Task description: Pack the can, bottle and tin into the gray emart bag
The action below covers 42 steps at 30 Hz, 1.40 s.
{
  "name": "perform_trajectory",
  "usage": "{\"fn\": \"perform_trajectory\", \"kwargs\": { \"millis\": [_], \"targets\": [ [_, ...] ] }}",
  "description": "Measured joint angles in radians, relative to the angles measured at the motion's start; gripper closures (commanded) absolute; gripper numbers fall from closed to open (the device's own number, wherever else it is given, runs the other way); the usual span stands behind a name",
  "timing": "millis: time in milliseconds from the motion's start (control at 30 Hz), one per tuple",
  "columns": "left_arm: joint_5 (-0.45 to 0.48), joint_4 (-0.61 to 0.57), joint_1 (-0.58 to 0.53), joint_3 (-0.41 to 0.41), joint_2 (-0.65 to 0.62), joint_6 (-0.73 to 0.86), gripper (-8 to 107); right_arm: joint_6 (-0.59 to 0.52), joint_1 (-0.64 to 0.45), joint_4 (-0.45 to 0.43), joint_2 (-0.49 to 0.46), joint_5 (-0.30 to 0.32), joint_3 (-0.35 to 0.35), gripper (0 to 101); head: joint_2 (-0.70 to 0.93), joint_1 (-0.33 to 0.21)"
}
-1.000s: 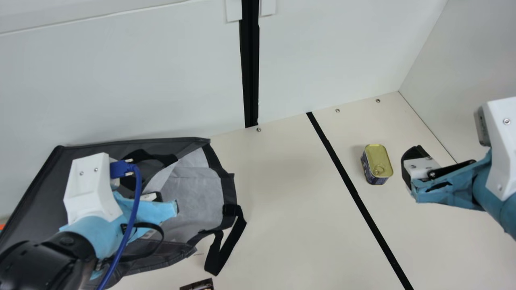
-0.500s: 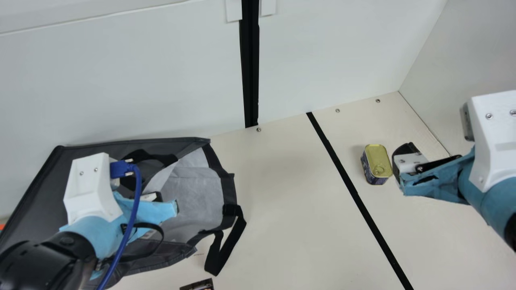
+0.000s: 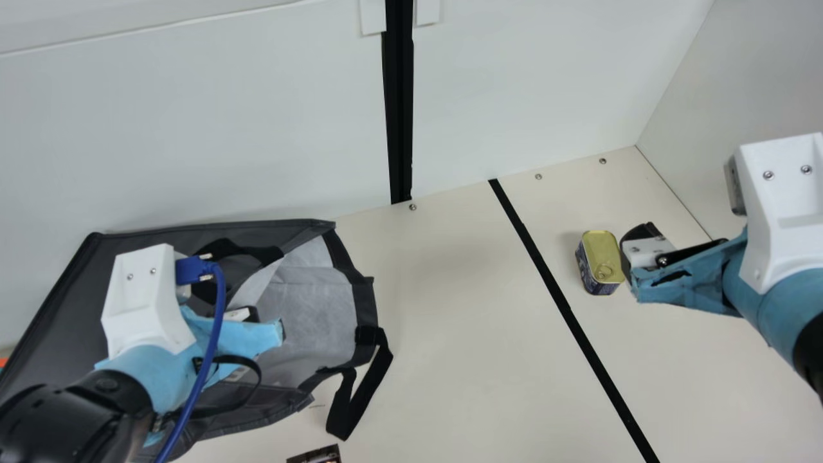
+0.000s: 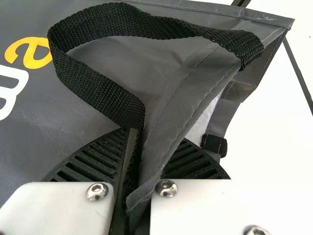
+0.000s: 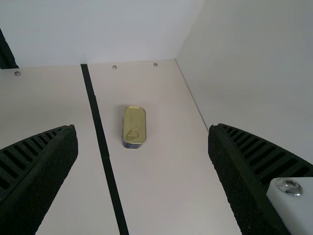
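Observation:
In the main view my left gripper is at the gray emart bag, which lies open-mouthed on the left. The left wrist view shows that gripper shut on the edge of the bag, beside its black strap. A gold-lidded tin stands on the right of the table; my right gripper is close at its right in the main view. In the right wrist view the same gripper is wide open, with the tin farther off, between the fingers' directions.
A black tape line crosses the cream table left of the tin. White walls stand behind and at the right. A small dark printed item shows at the main view's bottom edge.
My right gripper has moved left and slightly up in the main view, nearer to the tin. The left arm, the bag and the tin have kept still.

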Motion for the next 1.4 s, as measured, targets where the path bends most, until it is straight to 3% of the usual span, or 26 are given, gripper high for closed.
{"fn": "perform_trajectory", "kwargs": {
  "millis": [533,1400],
  "targets": [
    [0.0,0.0,0.0,0.0,0.0,0.0,89,-0.085,-0.076,0.078,0.061,-0.001,-0.082,11,-0.002,0.0],
    [0.0,0.0,0.0,0.0,0.0,0.0,89,-0.274,-0.275,0.269,0.154,-0.107,-0.09,11,-0.002,0.0]
  ]
}}
